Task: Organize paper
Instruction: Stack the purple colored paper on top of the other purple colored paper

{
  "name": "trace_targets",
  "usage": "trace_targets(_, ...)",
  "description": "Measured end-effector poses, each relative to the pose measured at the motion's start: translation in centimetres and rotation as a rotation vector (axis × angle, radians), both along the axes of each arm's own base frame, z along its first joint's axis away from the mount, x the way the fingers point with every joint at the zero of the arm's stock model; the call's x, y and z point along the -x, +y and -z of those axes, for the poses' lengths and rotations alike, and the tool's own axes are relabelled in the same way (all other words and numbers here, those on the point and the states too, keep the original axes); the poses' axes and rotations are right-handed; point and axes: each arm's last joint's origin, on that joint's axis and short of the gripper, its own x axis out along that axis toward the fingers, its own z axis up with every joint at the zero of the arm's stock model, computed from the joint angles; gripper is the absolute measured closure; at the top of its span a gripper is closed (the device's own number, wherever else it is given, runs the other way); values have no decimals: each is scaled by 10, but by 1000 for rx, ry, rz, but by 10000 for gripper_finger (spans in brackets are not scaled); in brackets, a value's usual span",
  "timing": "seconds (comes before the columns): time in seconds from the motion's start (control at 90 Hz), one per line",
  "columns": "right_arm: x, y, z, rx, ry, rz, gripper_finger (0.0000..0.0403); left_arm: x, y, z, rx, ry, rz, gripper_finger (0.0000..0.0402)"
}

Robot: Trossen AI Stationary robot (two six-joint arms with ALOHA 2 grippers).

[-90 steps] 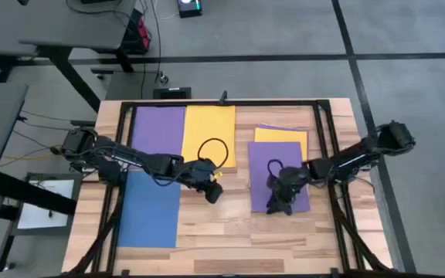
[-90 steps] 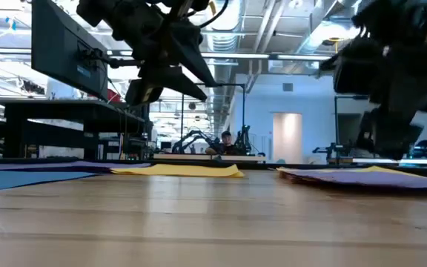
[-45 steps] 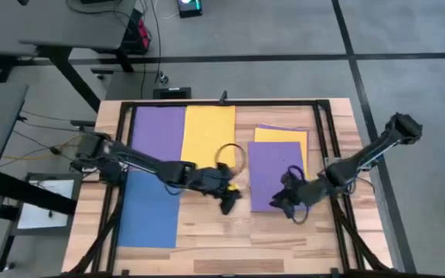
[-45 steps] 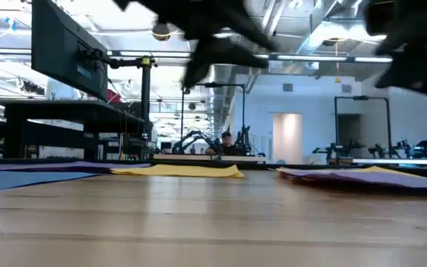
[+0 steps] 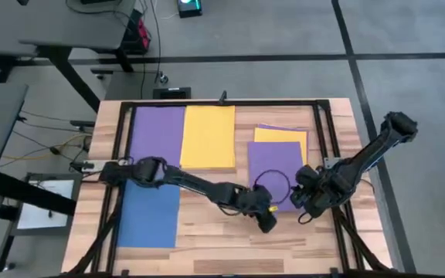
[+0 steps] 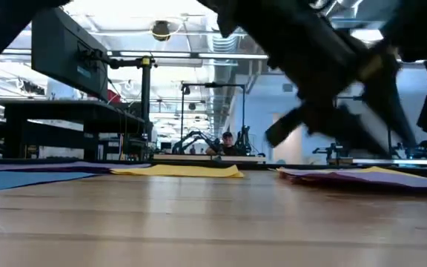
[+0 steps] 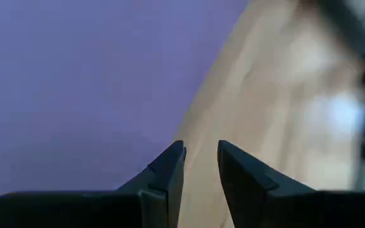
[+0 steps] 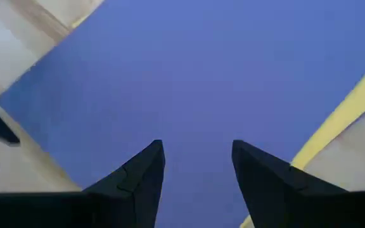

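Observation:
Six paper sheets lie flat on the wooden table. At the far left is a purple sheet (image 5: pixel 158 135), with a yellow sheet (image 5: pixel 208 137) beside it and a blue sheet (image 5: pixel 149 215) nearer. At the right, a purple sheet (image 5: pixel 276 166) tops a stack, over a yellow sheet (image 5: pixel 281 134) and another purple one. My left gripper (image 5: pixel 269 224) (image 7: pixel 200 155) hovers at this top sheet's near left corner, open by a narrow gap. My right gripper (image 5: pixel 306 207) (image 8: pixel 197 155) hangs open over its near right corner. In the low view both are clear of the table.
Black frame rails (image 5: pixel 324 139) run along the table's sides and far edge. Bare wood (image 5: pixel 222 247) stretches along the near edge. A cable loop (image 5: pixel 273 184) hangs from my left arm over the right stack. Dark desks (image 5: pixel 22 31) stand beyond the table's left side.
My left gripper has swept from beside the yellow sheet toward the table's right and near edges, reaching the right stack's near left corner. My right gripper has drifted toward the right edge, from over the purple sheet to its near right corner. The sheets have stayed put.

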Motion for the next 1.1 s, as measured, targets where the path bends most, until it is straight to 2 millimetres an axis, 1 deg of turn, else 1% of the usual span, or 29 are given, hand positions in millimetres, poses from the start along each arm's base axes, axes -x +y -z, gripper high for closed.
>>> trace_targets(0.067,1,4,2,5,7,-22,227,4,-7,11,14,94,-29,320)
trace_targets(0.144,3,12,4,-13,10,-59,227,10,-18,10,32,154,-46,320)
trace_targets(0.3,5,29,8,-73,-8,-134,227,30,-50,11,55,264,-9,320)
trace_targets(0.389,6,39,10,-101,-29,-170,227,36,-64,11,88,277,18,320)
trace_targets(0.422,5,42,12,-106,-35,-177,227,38,-67,5,86,271,24,320)
trace_targets(0.489,1,47,18,-105,-35,-176,227,40,-67,-5,54,263,39,320)
trace_targets(0.533,-2,50,24,-92,-23,-169,227,40,-66,-19,27,230,36,320)
trace_targets(0.656,-16,54,46,-56,12,-134,227,42,-50,-54,-30,175,31,320)
trace_targets(0.722,-24,57,58,-61,27,-116,227,42,-42,-60,-65,167,36,320)
trace_targets(0.811,-34,65,66,-143,4,-116,227,46,-38,-62,-99,200,70,320)
trace_targets(0.9,-43,85,66,-306,-96,-172,227,53,-37,-75,-119,208,110,320)
trace_targets(0.978,-46,101,63,-396,-169,-300,227,60,-35,-88,-148,218,134,320)
trace_targets(1.011,-48,104,59,-411,-204,-338,227,63,-33,-90,-165,235,143,320)
trace_targets(1.1,-51,106,41,-444,-264,-346,227,67,-30,-95,-195,250,162,320)
